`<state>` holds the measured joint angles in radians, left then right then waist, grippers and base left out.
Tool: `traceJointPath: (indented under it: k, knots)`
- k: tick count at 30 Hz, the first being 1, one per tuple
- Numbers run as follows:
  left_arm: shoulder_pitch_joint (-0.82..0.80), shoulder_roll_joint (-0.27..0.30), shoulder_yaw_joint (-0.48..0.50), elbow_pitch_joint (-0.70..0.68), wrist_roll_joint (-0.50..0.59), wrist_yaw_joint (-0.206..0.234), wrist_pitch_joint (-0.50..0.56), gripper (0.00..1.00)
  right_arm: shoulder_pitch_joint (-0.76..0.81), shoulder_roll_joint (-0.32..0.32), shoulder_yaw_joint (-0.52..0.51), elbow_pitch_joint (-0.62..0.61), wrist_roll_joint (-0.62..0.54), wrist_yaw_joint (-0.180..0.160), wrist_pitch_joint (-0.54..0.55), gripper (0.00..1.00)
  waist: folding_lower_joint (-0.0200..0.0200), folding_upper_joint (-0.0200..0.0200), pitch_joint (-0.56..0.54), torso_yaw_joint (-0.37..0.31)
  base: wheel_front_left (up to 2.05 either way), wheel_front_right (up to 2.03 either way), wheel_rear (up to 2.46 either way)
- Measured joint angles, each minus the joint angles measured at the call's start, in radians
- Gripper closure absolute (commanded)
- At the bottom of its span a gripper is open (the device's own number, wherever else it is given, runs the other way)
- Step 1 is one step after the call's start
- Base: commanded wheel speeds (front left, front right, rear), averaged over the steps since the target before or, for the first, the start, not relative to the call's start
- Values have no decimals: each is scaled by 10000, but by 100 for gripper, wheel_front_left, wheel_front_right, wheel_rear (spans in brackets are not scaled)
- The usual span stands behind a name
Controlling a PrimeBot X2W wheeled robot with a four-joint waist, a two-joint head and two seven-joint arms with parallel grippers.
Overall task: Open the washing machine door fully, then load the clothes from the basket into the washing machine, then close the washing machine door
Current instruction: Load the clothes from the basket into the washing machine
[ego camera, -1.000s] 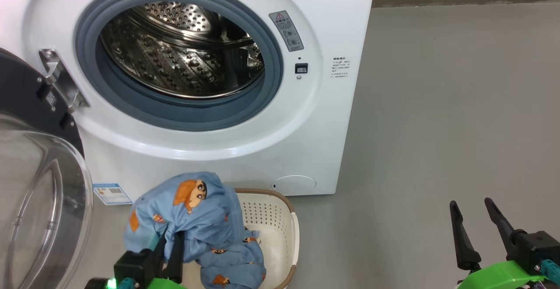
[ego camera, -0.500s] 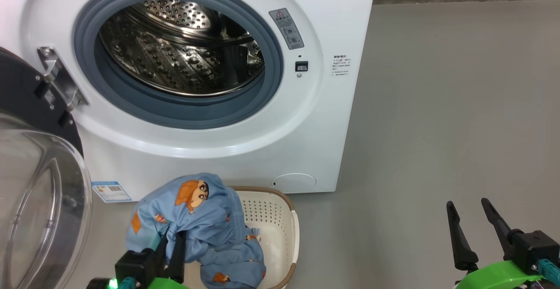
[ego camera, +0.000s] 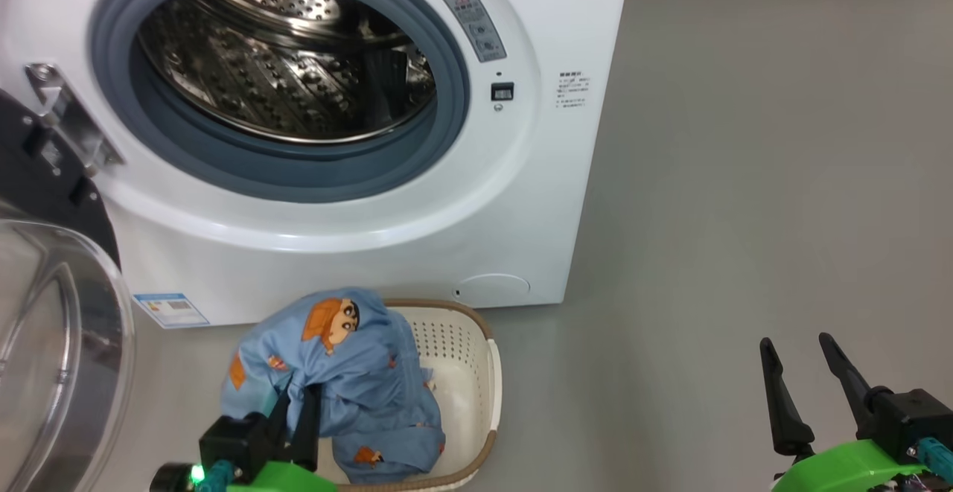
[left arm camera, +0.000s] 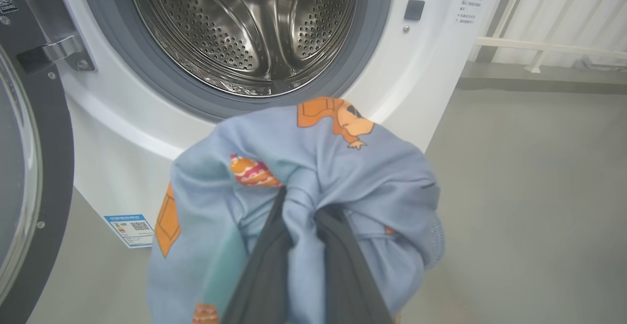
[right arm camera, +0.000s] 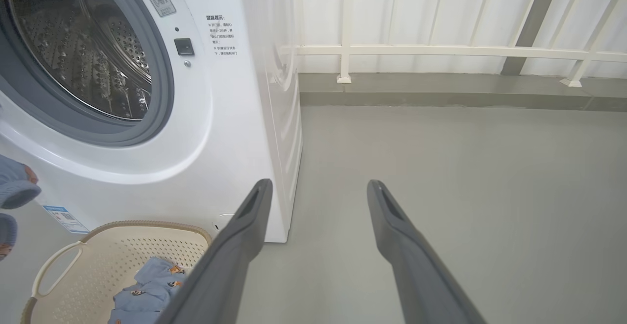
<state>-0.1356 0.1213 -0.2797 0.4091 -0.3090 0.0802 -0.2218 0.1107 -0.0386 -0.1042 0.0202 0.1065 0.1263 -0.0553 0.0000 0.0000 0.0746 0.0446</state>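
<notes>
Left gripper (ego camera: 298, 405) nearly closed, pinching clothes (ego camera: 350, 358); bunch raised over basket (ego camera: 488, 373), another garment inside. Grip unchanged since earlier; camera shifted.

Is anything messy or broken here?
Nothing looks broken or spilled. The clothes just hang bunched up from the left gripper, with another garment lying in the basket.

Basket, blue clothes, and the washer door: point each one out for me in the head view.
basket (ego camera: 447, 347), head view, on its perforated back wall.
clothes (ego camera: 357, 373), head view, on the bunched blue fabric.
washing machine door (ego camera: 56, 343), head view, on its clear glass window.
</notes>
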Motion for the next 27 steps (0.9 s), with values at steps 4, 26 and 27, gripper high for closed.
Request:
traceJointPath:
  k: [4, 26, 27]
  knots:
    - [-386, -84, -13, 309, -138, -69, 6, 100, -190, 2, 2, -27, 0, 0, 0, 0, 1, 0, 292, -107, 0, 0, 0]
    - [-6015, 702, 366, 4458, -341, -562, 1304, 100, -1337, -2, 27, -372, 527, 0, -447, 0, 3, 0, 3033, -1204, 0, 0, 0]
    - [-6343, 803, 416, 4579, -345, -564, 1442, 100, -1410, -4, 31, -299, 529, 0, -525, 0, 3, 0, 3146, -1272, 0, 0, 0]
